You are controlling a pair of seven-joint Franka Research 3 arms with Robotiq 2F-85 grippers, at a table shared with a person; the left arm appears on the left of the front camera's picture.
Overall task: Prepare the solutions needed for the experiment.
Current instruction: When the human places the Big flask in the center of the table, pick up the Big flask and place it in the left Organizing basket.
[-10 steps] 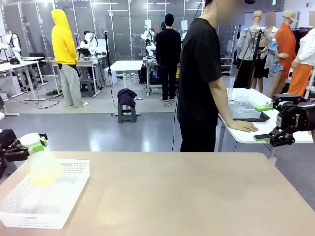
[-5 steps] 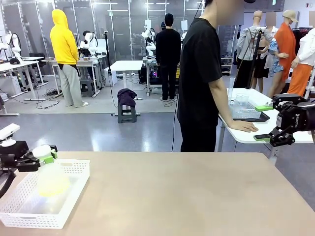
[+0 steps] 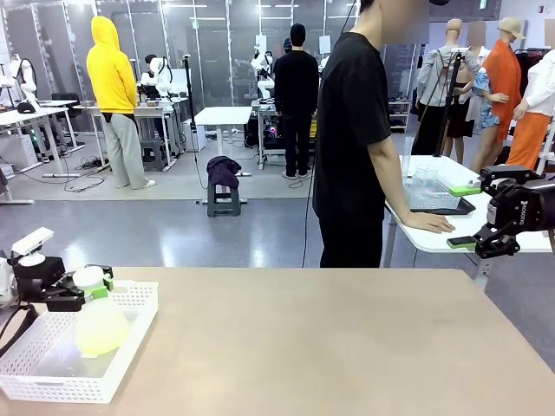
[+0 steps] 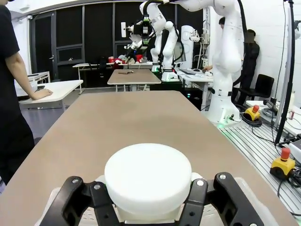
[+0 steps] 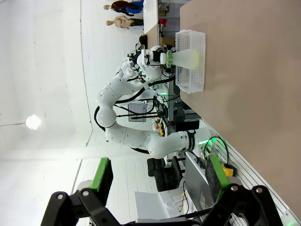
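Observation:
My left gripper [image 3: 85, 293] is shut on the neck of a frosted conical flask [image 3: 98, 326] with a white cap [image 3: 89, 276]. The flask hangs low inside the white basket [image 3: 130, 347] at the table's left front. Its body glows pale yellow-green from the solutions [image 3: 97, 340] inside. In the left wrist view the cap [image 4: 148, 174] sits just above the left gripper [image 4: 148, 209]. My right gripper [image 3: 462, 217] stands open in the air beyond the table's far right corner, with nothing between its fingers. The right wrist view shows the right gripper [image 5: 157, 183] and, far off, the flask [image 5: 188, 57] in the basket [image 5: 194, 75].
A person in a black shirt [image 3: 351, 130] stands past the far edge, one hand [image 3: 429, 224] resting on a white side table [image 3: 451, 234]. The tan tabletop [image 3: 329, 338] stretches bare from the basket to the right edge.
My left gripper has carried the flask rightward and downward, from above the basket's left rim into the basket. The right gripper has stayed still.

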